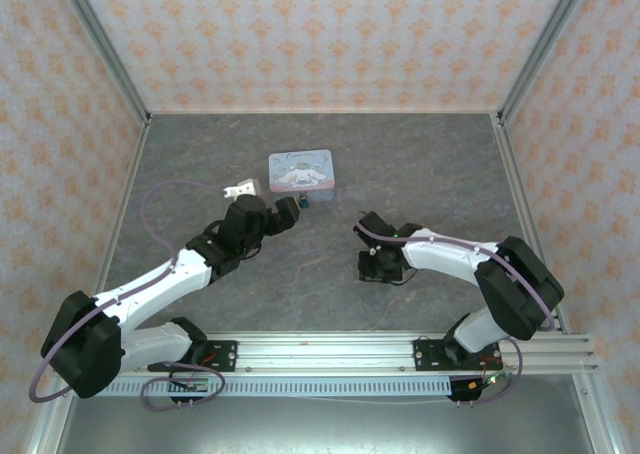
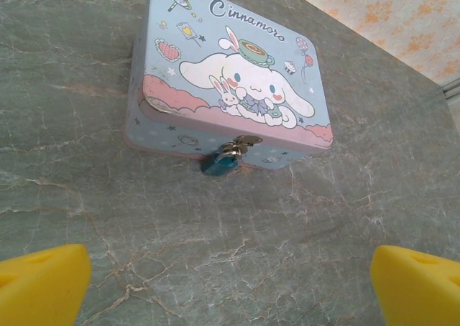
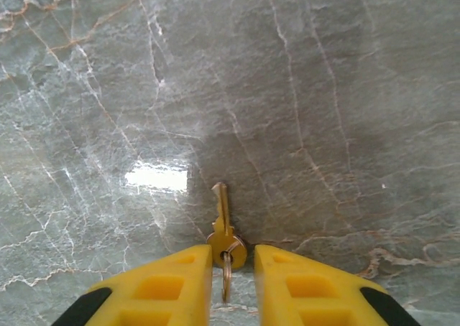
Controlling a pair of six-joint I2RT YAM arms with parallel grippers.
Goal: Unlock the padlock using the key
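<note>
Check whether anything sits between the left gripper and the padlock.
Nothing visible does. The open left gripper faces the padlock hanging at the tin box's front, with bare table between them.

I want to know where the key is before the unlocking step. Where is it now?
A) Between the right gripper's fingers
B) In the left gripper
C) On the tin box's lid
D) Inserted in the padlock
A: in the right wrist view the key's brass head sits in the narrow gap between the right gripper's yellow fingers, its blade pointing away over the table, while the padlock hangs at the tin box's front.
</note>
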